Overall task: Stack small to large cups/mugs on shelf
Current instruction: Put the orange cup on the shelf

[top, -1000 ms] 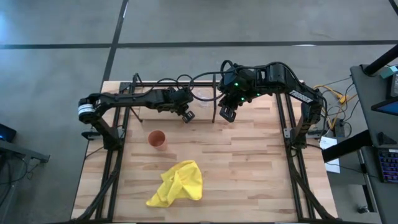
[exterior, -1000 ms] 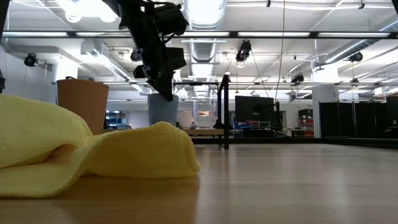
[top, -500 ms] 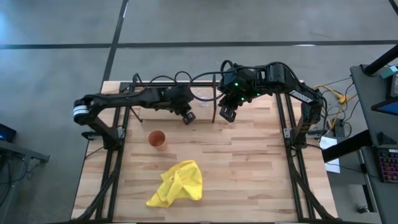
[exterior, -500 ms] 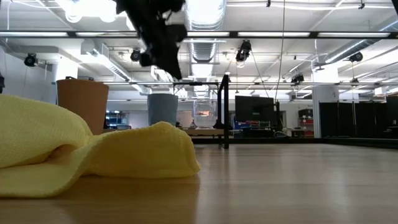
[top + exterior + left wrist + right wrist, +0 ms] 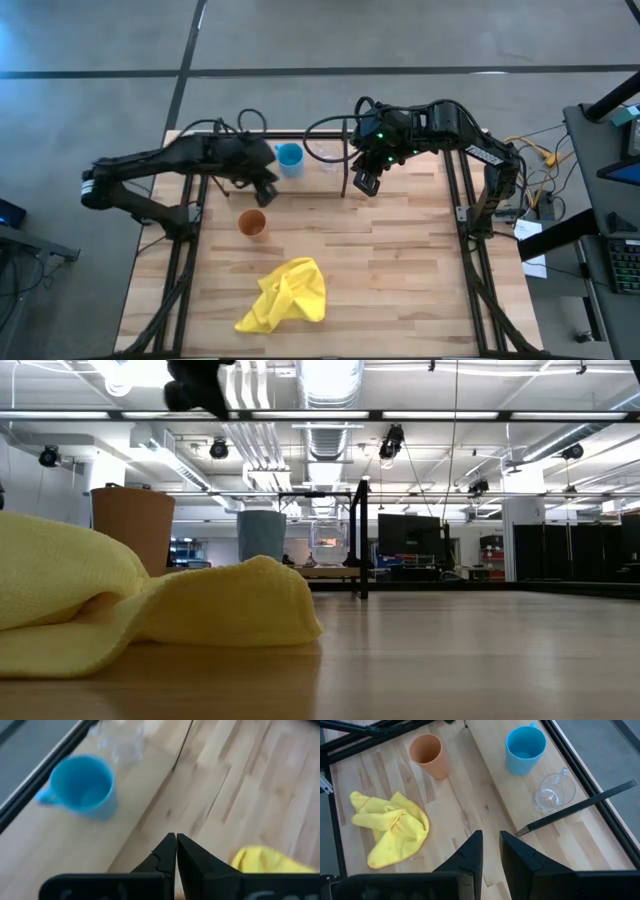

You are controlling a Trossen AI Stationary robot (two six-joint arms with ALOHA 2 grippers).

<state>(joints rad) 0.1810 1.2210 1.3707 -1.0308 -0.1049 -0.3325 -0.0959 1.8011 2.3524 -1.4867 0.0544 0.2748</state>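
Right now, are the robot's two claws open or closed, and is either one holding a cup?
Left gripper: closed, holding nothing, above the table near the blue mug.
Right gripper: slightly open, holding nothing, near the shelf.

A: Low view: left arm (image 5: 196, 382) cut off by top edge, gripper partly in frame. Yellow cloth (image 5: 150, 610) hides the bases of the orange tumbler (image 5: 133, 525) and blue mug (image 5: 262, 534).

B: Noted. Left wrist view: clear glass cup (image 5: 122, 742) blurred, outline indistinct. Cloth cropped at the edge.
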